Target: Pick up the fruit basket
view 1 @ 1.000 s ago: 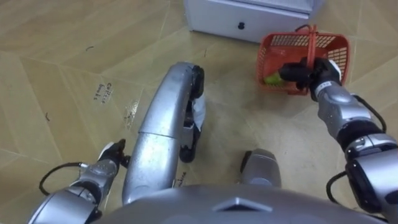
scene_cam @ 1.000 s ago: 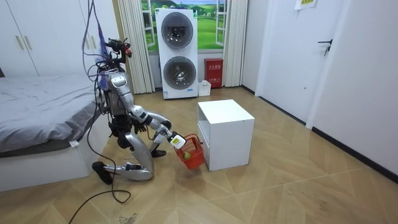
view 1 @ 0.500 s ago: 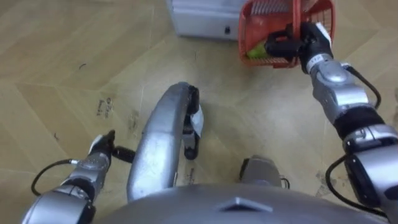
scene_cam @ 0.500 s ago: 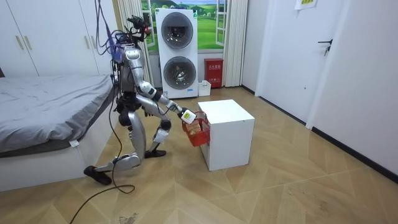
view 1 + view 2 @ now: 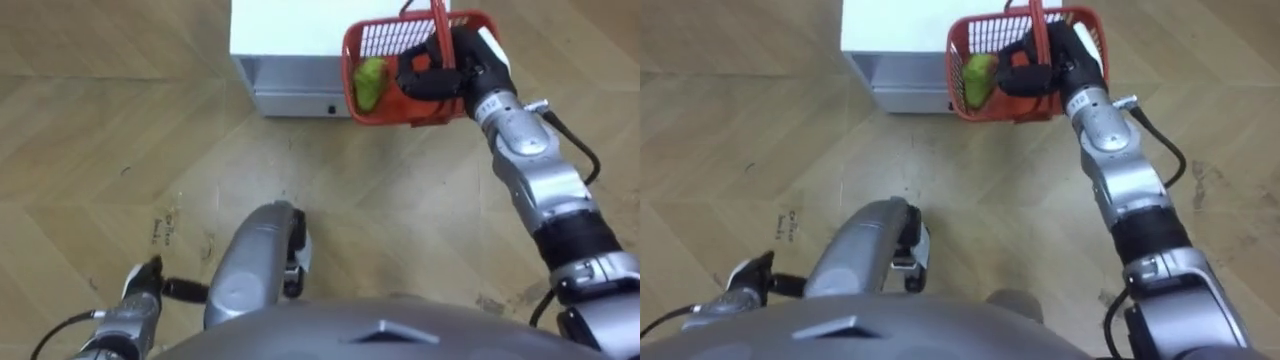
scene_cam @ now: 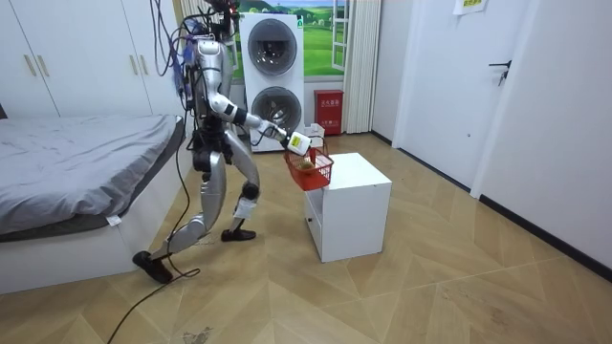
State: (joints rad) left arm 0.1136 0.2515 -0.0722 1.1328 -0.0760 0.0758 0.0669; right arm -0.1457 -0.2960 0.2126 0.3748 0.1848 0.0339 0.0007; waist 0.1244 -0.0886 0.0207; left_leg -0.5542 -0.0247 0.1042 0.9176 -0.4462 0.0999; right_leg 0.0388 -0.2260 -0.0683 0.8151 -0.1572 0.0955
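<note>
Hanging low at my left side, my left hand [image 5: 148, 284] is idle and well away from the work; it is open. Further right, the white cabinet [image 5: 290, 40] stands on the wooden floor [image 5: 120, 120] with its drawer front towards me. At the cabinet's right edge, the red fruit basket [image 5: 385, 40] is off the floor. It hangs from my right hand [image 5: 432, 76], whose fingers are curled tight round the handle [image 5: 440, 30]. I grip there, I think, so that the load hangs straight below my hold. A green fruit [image 5: 370, 80] rests against the basket wall nearest the cabinet, probably because the basket tips that way.

In the room view I stand on my feet between the bed [image 6: 76, 162] and the cabinet. My right arm reaches forward, so the basket hangs about level with the cabinet top, clear of my legs. I judge the pick-up done.
</note>
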